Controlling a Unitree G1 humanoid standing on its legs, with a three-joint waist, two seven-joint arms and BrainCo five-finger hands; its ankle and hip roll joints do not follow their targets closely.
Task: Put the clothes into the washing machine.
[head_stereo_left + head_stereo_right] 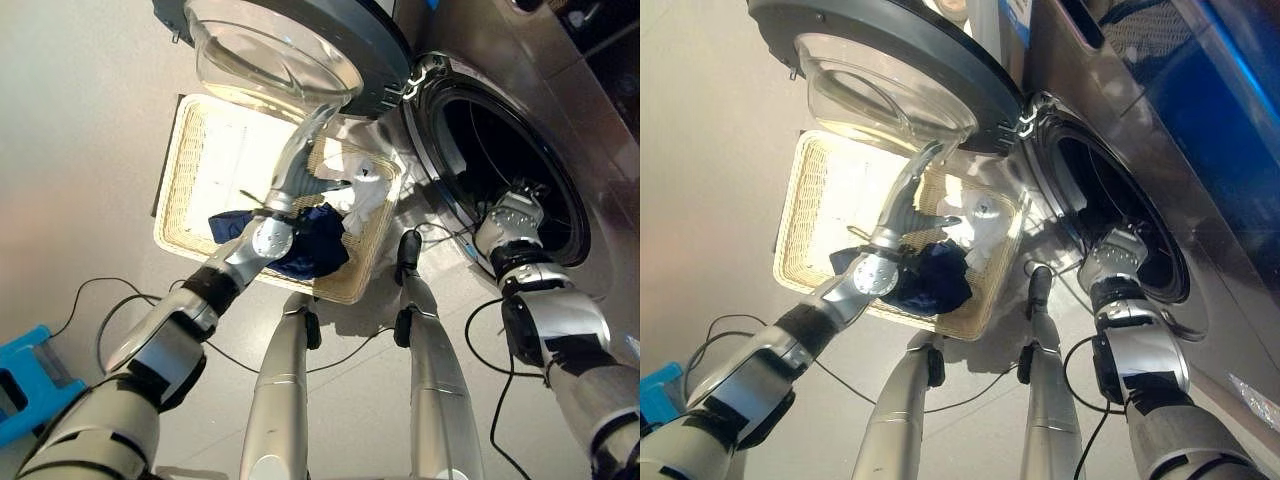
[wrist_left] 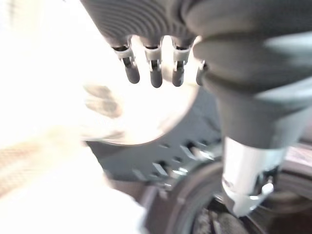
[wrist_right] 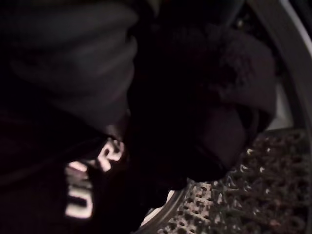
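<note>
The washing machine [image 1: 560, 110] sits on the robot's right with its door [image 1: 300, 40] swung wide open, the clear bowl of the door hanging over the wicker basket [image 1: 190, 170] on the floor. The clothes are in that basket: a dark blue piece [image 1: 318, 243] and a white piece [image 1: 360, 190] right beside it, bunched at the end nearest the machine. The left hand [image 2: 153, 70] is raised by the open door, above the basket, fingers straight and relaxed, holding nothing. The right hand [image 1: 515, 215] is stuck into the drum opening. Its wrist view is really dark, just the perforated drum wall [image 3: 253, 195] and some dark cloth [image 3: 219, 97] in there, so can't tell whether those fingers are curled or not.
</note>
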